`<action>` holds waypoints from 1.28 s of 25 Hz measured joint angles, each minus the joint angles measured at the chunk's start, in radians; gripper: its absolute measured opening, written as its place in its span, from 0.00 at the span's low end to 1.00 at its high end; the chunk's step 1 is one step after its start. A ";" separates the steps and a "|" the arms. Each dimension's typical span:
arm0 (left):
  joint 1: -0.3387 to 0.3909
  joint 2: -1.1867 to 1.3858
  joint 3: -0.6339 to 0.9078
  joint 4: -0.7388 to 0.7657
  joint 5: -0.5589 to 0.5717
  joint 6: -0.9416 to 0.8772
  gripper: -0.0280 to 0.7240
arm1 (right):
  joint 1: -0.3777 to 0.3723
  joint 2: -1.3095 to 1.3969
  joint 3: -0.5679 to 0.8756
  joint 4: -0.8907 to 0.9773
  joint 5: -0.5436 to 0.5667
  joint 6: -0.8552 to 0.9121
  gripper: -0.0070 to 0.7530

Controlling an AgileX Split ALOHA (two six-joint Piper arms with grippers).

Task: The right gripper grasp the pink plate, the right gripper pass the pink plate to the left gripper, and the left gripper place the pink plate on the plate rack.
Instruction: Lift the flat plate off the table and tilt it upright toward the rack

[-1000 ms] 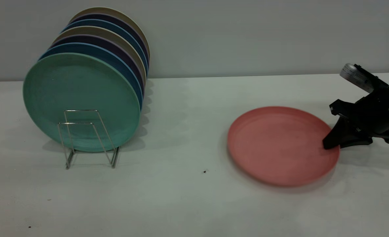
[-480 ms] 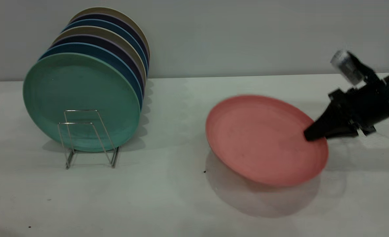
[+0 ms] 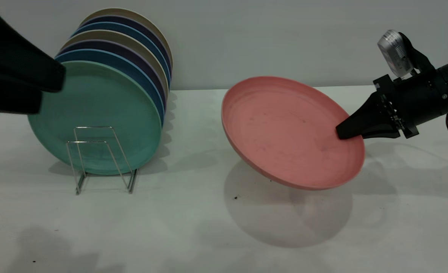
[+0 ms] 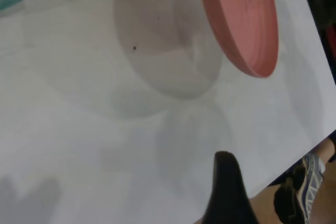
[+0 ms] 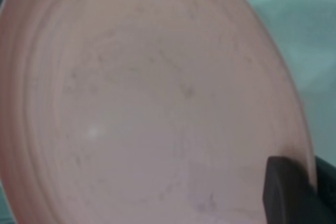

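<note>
My right gripper (image 3: 339,133) is shut on the right rim of the pink plate (image 3: 284,129) and holds it tilted above the table, right of centre. In the right wrist view the pink plate (image 5: 147,108) fills the picture, with one black finger (image 5: 286,192) on its inner face. My left gripper (image 3: 51,91) is raised at the far left, in front of the racked plates, open and empty, well apart from the pink plate. In the left wrist view one of its fingers (image 4: 226,192) shows, with the pink plate (image 4: 247,30) edge-on farther off. The wire plate rack (image 3: 95,151) stands at the left.
Several plates stand upright in the rack, a teal-green plate (image 3: 102,113) in front, with two free wire loops before it. A small dark speck (image 3: 235,197) lies on the white table. The table's edge and a person's shoe (image 4: 310,182) show in the left wrist view.
My right gripper has lifted the pink plate off the table, up and to the left, and tilted it. My left gripper has come into the exterior view at the top left.
</note>
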 joint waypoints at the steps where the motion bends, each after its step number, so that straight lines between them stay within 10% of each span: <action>1: 0.000 0.022 0.000 -0.022 -0.003 0.026 0.76 | 0.007 0.000 0.000 0.001 0.000 0.000 0.03; 32: 0.000 0.140 -0.003 -0.215 -0.069 0.165 0.76 | 0.316 -0.133 0.000 0.181 0.072 -0.097 0.03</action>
